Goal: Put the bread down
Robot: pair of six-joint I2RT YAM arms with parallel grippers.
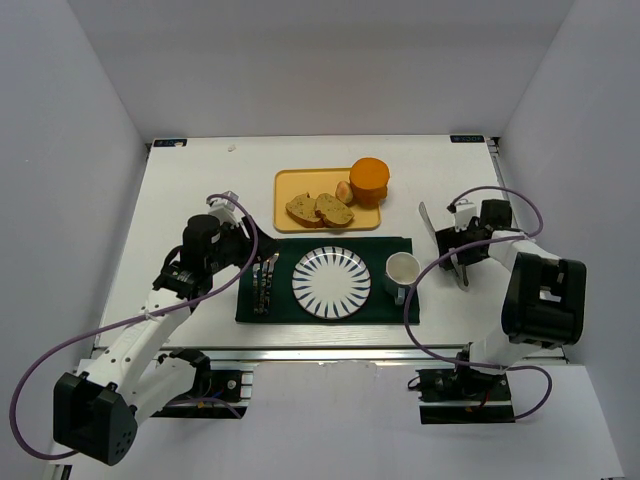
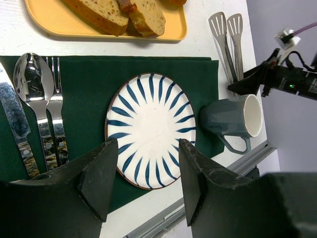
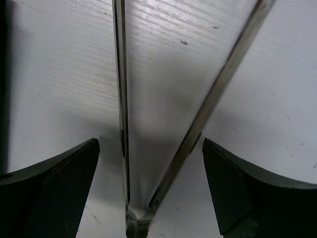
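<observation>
Two golden-tan bread slices [image 1: 303, 209] [image 1: 335, 209] lie side by side on a yellow tray [image 1: 300, 183] behind the striped plate [image 1: 331, 282]. They also show in the left wrist view [image 2: 99, 12] [image 2: 147, 13], above the plate [image 2: 151, 130]. My left gripper [image 1: 252, 252] [image 2: 148, 178] is open and empty, hovering over the left part of the green placemat, near the cutlery. My right gripper [image 1: 455, 245] [image 3: 150, 144] is open, low over the table, its fingers either side of metal tongs [image 3: 198, 119] near their hinge end.
An orange cylinder [image 1: 369, 181] stands on the tray's right end. A grey mug [image 1: 401, 271] [image 2: 233, 119] stands upright right of the plate. A knife, spoon [image 2: 29, 79] and fork lie on the placemat [image 1: 385, 248]. The tongs [image 1: 424, 214] [image 2: 228, 39] lie right of the mat.
</observation>
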